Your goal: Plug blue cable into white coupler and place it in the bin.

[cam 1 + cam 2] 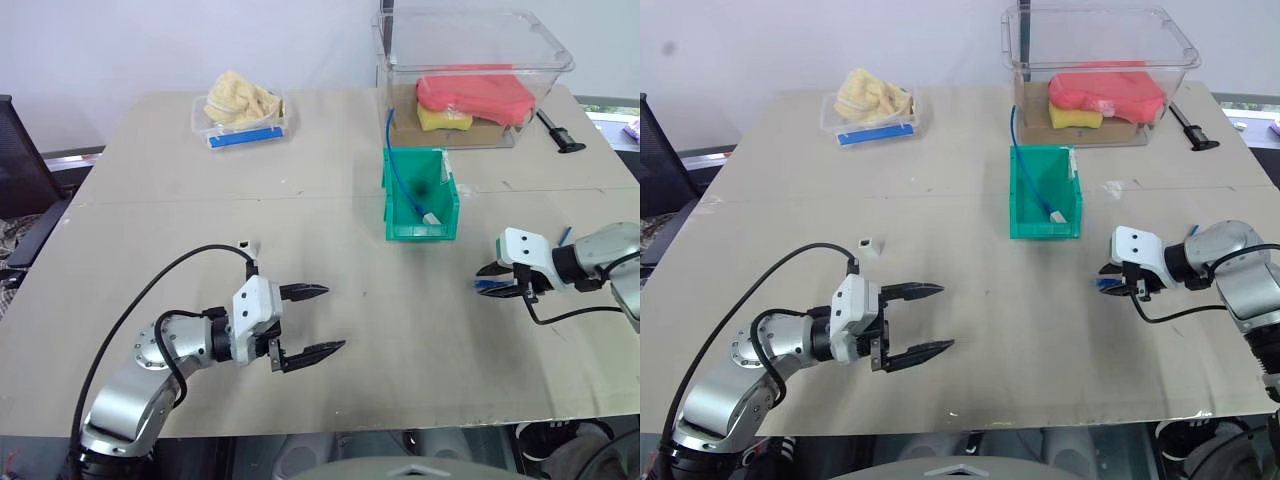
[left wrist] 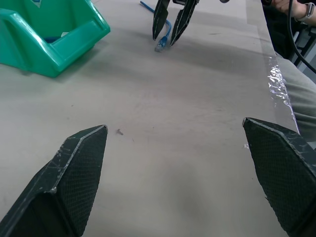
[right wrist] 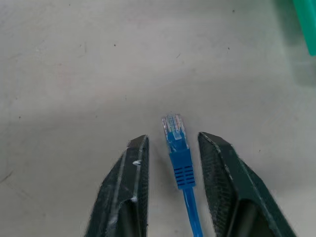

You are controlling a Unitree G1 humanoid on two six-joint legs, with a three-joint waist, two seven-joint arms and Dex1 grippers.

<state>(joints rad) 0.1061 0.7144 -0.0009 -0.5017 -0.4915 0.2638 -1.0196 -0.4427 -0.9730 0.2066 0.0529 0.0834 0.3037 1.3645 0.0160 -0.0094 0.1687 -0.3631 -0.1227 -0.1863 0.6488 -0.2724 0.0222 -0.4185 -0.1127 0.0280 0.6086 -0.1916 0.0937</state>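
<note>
Blue cable (image 3: 180, 163), thin, with clear ribbed plug end

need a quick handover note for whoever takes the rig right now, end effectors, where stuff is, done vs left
Left end effector: open, empty, hovering over the table.
Right end effector: fingers apart, straddling the plug of the blue cable lying on the table; no contact visible, so not gripped.
White coupler: on the table just beyond the left end effector, untouched.
Bin: green, mid-table, already holding another blue cable with a white piece on its end.
Done: right end effector lined up on the plug.
Left: grip the cable, pick up the coupler, plug them together, drop the pair in the bin.
</note>
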